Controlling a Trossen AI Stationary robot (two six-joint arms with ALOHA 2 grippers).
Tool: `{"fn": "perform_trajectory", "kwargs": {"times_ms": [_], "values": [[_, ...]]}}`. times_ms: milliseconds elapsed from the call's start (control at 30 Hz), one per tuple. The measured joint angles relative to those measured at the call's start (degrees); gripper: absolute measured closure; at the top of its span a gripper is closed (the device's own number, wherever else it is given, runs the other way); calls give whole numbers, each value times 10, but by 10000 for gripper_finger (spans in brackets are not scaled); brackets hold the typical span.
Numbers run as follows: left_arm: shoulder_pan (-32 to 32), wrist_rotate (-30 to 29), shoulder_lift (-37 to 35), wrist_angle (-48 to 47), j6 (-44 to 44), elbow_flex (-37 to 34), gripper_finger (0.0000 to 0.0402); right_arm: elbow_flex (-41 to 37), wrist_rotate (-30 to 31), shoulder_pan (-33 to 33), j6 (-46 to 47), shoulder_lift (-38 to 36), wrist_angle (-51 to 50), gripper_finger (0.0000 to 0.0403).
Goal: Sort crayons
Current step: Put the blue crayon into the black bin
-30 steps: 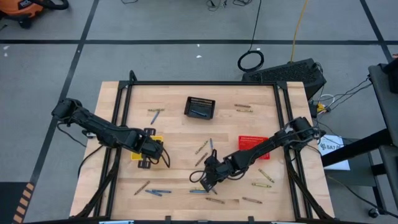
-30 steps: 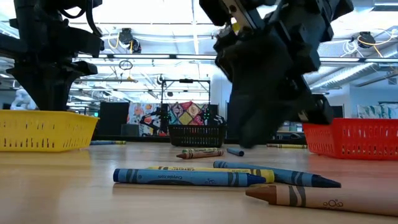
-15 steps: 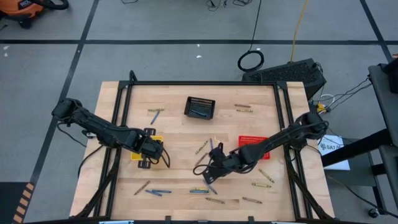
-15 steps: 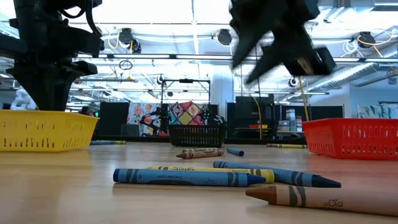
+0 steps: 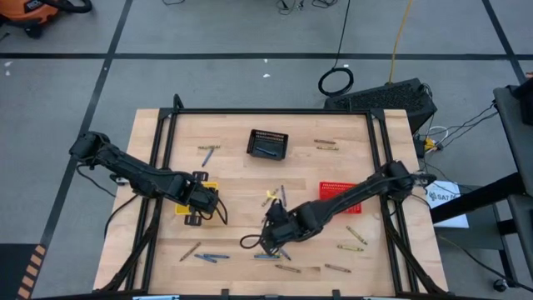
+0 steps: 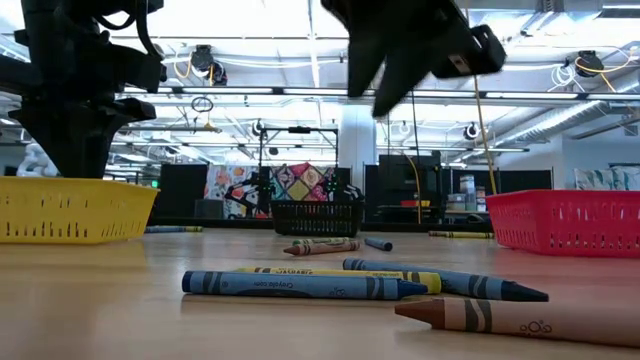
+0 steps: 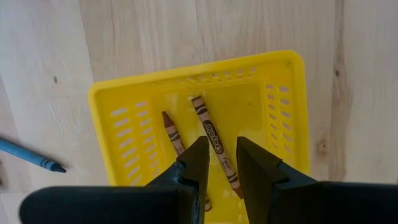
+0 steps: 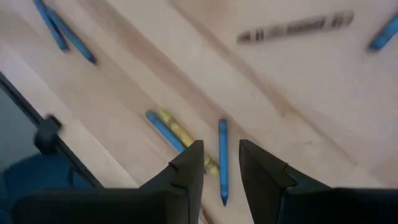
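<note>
Open table (image 5: 241, 179) lies between the yellow basket (image 5: 206, 200), black basket (image 5: 268, 144) and red basket (image 5: 340, 197).

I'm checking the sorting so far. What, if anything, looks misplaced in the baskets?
Nothing stands out. The yellow basket holds two brown crayons lying flat; the left gripper hovers open above it. Other crayons lie loose on the table, unsorted. What lies in the black basket is a blue crayon.
</note>
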Motion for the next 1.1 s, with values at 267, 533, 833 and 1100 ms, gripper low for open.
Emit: {"fn": "perform_trajectory", "kwargs": {"times_ms": [267, 533, 833, 1100], "values": [[0, 0, 0, 0, 2, 0, 327, 1, -18, 0, -5, 39, 21, 312], [0, 0, 0, 0, 1, 0, 327, 1, -60, 9, -20, 76, 32, 312], [0, 0, 0, 0, 0, 0, 327, 1, -55, 24, -34, 85, 33, 312], [0, 0, 0, 0, 0, 0, 327, 1, -43, 25, -53, 98, 34, 312]]}}
